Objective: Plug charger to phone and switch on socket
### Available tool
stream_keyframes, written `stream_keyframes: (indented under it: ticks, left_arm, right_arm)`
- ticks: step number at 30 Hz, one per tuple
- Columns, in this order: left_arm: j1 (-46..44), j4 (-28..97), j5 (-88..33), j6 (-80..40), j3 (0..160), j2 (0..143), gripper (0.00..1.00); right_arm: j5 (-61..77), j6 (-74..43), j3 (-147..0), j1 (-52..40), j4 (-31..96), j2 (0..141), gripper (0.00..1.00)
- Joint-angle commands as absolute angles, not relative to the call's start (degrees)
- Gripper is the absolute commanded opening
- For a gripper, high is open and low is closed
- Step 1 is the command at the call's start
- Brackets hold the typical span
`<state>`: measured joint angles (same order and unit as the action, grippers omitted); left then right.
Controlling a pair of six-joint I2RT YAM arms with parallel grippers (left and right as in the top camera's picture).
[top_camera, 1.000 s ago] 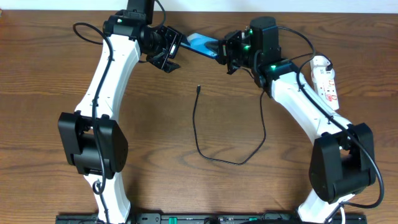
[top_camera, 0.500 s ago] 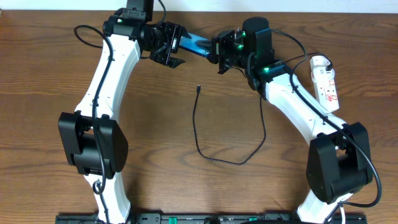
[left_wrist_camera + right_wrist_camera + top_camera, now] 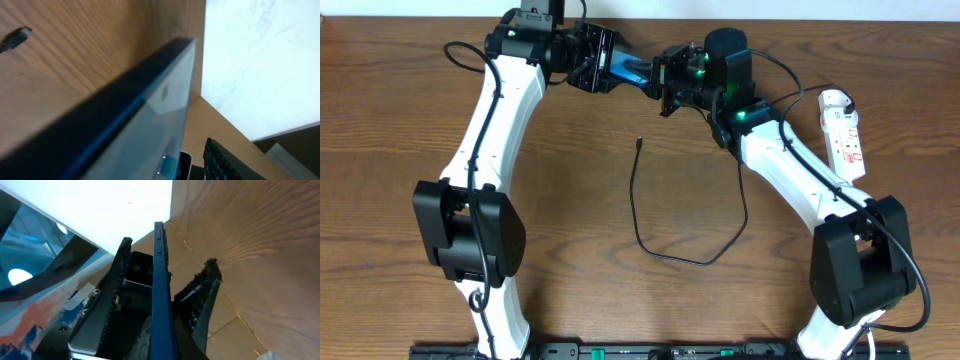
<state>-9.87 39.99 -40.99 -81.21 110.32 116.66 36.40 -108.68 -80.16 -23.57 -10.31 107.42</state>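
The phone is held raised near the far edge of the tabletop, clamped edge-on in the closed right hand. Its other end sits within the left hand; whether it is gripped there cannot be told. The charger is looped on the tabletop, and the socket lies well apart at the right.

light: bright, even, soft shadows on brown wooden table | glare: white wall blown out, 2 o'clock, left wrist | blur: slim blue-screened phone soft
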Motion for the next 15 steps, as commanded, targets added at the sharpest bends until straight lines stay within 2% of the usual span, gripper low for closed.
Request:
stream_keyframes:
  ticks: [1,6,15]
  left_arm:
    - [-9.9,38.3,-43.1,-81.3,110.4,115.9,0.53]
    - [-9.6,35.8,-43.6,-81.3,110.4,115.9,0.46]
    - [-9.0,32.1,-44.6,-81.3,110.4,115.9,0.43]
  right_arm:
    - [39.4,-109.7,-80.8,-24.1,-11.1,106.8,0.01]
    - [39.4,-109.7,-80.8,-23.6,-11.1,106.8,0.01]
    - [39.5,-111.0,-80.8,-23.3,-12.8,106.8,0.01]
